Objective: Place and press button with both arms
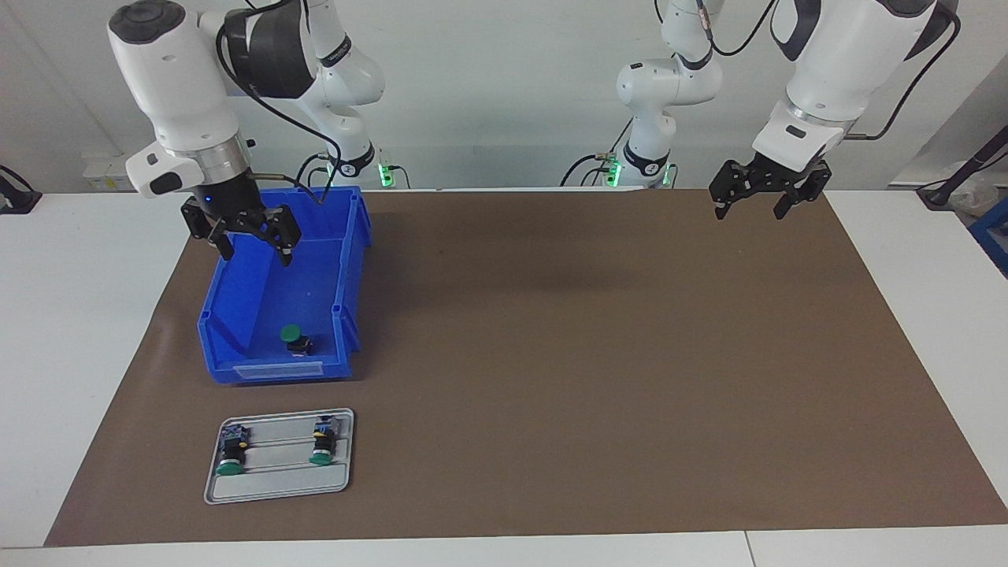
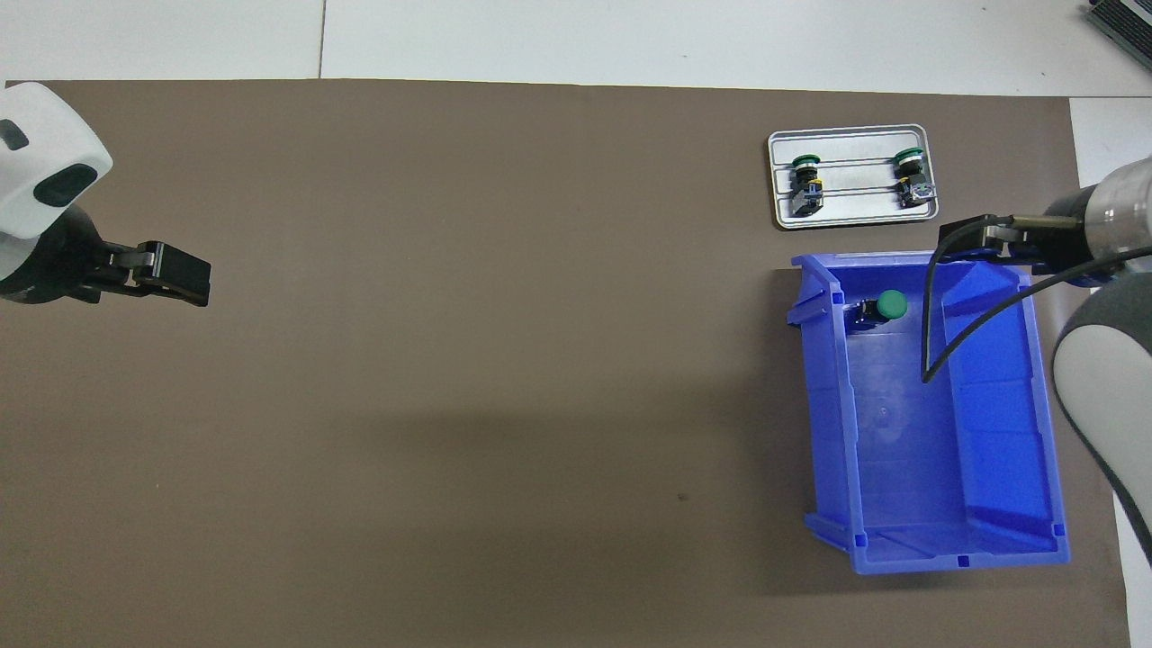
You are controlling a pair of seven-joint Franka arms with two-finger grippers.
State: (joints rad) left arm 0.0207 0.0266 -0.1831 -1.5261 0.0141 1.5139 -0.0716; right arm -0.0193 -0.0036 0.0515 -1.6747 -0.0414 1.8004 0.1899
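done: two buttons on tray [image 1: 277,488], beside blue bin [image 1: 346,260] | left: button [image 1: 295,339] in bin | right gripper [image 1: 250,236] over bin, released, empty | left gripper [image 1: 752,201] waits, released

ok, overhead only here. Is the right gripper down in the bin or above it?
Observer: Above. The right gripper hangs over the bin, well clear of the button inside.
Operator: Fingers?
Observer: Open, holding nothing.
Operator: And the left?
Observer: The left gripper is open too, waiting in the air over the mat at its own end.
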